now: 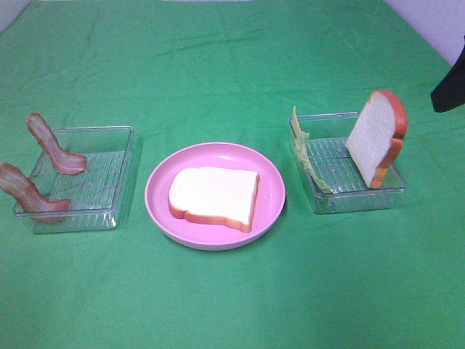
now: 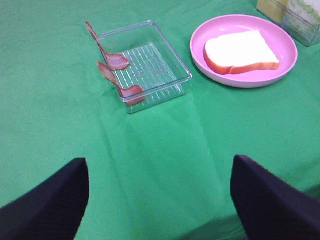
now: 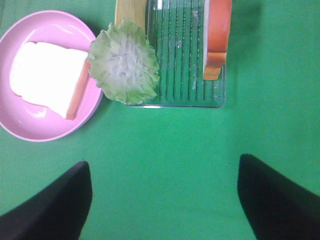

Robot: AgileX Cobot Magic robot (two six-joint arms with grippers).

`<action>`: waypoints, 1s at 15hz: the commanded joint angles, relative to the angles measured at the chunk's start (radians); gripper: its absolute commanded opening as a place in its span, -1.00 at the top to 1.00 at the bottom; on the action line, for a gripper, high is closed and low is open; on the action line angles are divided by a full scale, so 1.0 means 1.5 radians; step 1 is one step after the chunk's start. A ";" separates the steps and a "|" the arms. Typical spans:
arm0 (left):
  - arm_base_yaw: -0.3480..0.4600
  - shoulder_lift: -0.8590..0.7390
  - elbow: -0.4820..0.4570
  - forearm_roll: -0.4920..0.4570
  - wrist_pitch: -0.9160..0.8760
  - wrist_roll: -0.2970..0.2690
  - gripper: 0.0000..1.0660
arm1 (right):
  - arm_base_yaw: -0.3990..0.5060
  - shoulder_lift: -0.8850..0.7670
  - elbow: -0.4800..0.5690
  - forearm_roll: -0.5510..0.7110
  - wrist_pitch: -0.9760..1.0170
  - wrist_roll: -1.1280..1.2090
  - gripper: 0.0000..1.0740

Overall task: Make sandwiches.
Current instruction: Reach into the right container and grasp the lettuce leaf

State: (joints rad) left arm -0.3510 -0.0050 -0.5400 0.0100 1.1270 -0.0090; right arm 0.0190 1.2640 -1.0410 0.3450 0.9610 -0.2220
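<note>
One bread slice (image 1: 214, 196) lies flat on the pink plate (image 1: 156, 200) in the middle. A second bread slice (image 1: 378, 138) stands upright in the right tray (image 1: 356, 200), beside the lettuce leaf (image 1: 309, 156) and the yellow cheese slice (image 1: 294, 123). Two bacon strips (image 1: 54, 142) (image 1: 29, 190) lean on the left tray (image 1: 94, 185). My left gripper (image 2: 157, 200) hovers open over bare cloth, short of the bacon (image 2: 122, 85). My right gripper (image 3: 162, 200) is open too, short of the lettuce (image 3: 124, 62) and the upright bread (image 3: 217, 35). Neither holds anything.
Green cloth covers the whole table. A dark part of the right arm (image 1: 448, 91) shows at the right edge of the high view. A white surface borders the cloth at the far right corner.
</note>
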 commanded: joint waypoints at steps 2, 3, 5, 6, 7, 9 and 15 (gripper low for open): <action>-0.001 -0.012 0.028 -0.007 -0.054 0.000 -0.41 | 0.111 0.083 -0.061 -0.029 0.009 0.024 -0.39; -0.001 -0.012 0.028 -0.007 -0.054 0.000 -0.41 | 0.111 0.083 -0.061 -0.029 0.009 0.024 -0.39; -0.001 -0.012 0.027 -0.007 -0.054 0.001 -0.41 | 0.183 0.159 -0.119 -0.057 0.014 0.085 -0.39; -0.001 -0.012 0.027 -0.007 -0.054 0.001 -0.41 | 0.208 0.216 -0.160 -0.065 0.037 0.095 -0.39; -0.001 -0.012 0.027 -0.007 -0.054 0.001 -0.41 | 0.212 0.233 -0.173 -0.064 0.047 0.100 -0.39; -0.001 -0.012 0.027 -0.007 -0.054 0.001 -0.41 | 0.214 0.327 -0.249 -0.063 0.096 0.117 -0.39; -0.001 -0.012 0.027 -0.007 -0.054 0.001 -0.41 | 0.214 0.451 -0.354 -0.062 0.107 0.124 -0.39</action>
State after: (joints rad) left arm -0.3510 -0.0060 -0.5020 0.0000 1.0580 -0.0090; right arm 0.3380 1.9680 -1.5960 0.2560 1.1240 -0.0360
